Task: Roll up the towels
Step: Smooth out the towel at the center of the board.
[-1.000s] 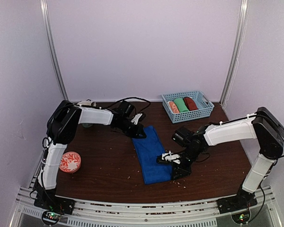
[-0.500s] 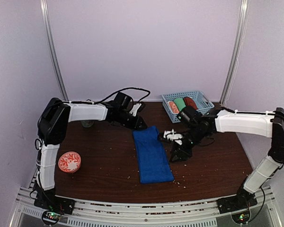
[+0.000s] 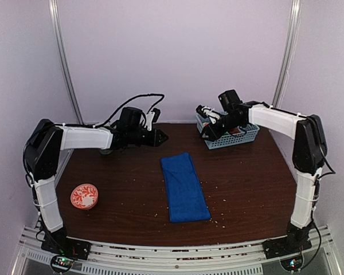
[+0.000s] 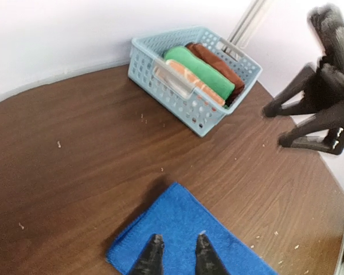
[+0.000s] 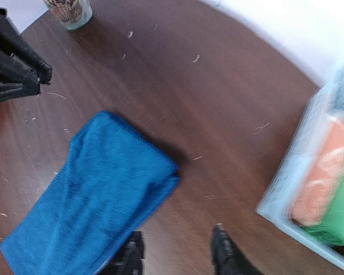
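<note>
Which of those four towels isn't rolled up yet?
The royal blue towel, lying flat on the table. The orange-and-white towel, green towel and rust-brown towel are rolls side by side in the light blue basket.

Count from where I'm standing: four towels total. One blue towel (image 3: 184,187) lies flat on the table (image 3: 246,189). The other three are rolled up in the basket (image 4: 178,103): one orange-and-white roll (image 4: 195,85), one green roll (image 4: 199,69), one brown roll (image 4: 216,61). One basket. One red patterned bowl (image 3: 84,196). One printed cup (image 5: 69,8). Two robot arms: left arm (image 3: 80,137) and right arm (image 3: 275,120).
</note>
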